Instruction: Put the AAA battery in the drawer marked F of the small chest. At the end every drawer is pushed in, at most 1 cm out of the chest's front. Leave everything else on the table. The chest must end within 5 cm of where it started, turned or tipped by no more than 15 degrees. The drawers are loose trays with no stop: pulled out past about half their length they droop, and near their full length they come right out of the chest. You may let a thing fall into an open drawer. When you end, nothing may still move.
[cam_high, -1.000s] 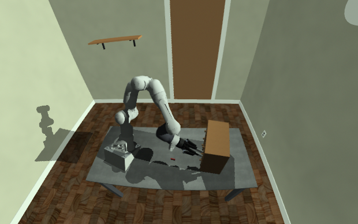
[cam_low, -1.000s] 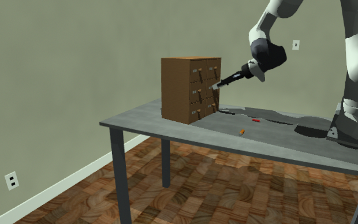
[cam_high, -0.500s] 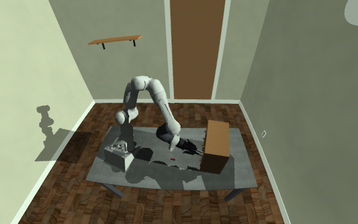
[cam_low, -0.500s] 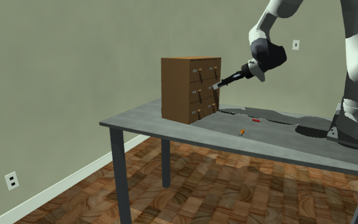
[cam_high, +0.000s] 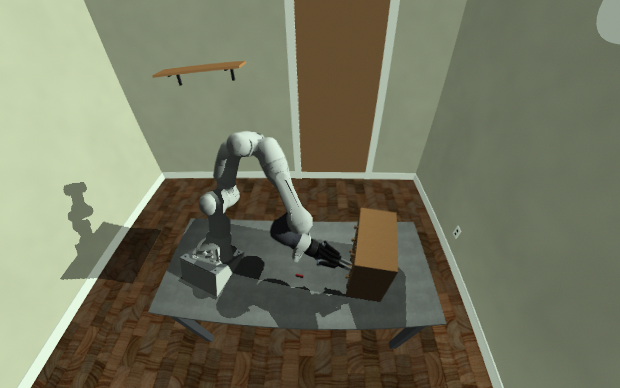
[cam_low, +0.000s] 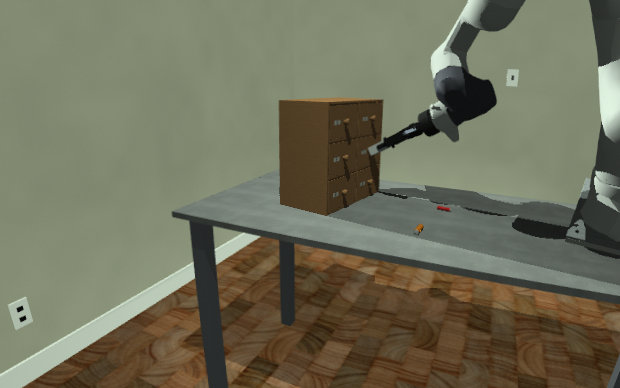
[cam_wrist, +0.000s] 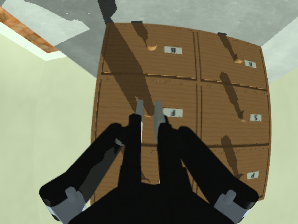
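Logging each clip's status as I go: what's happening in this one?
The white robot arm's black gripper is at the front of the small brown wooden chest, fingers drawn close together at the knob of a middle-row drawer. Whether they actually grip the knob cannot be told. All six drawers look pushed in, and their labels are too small to read. On the grey table, a small orange cylinder and a small red piece lie untouched.
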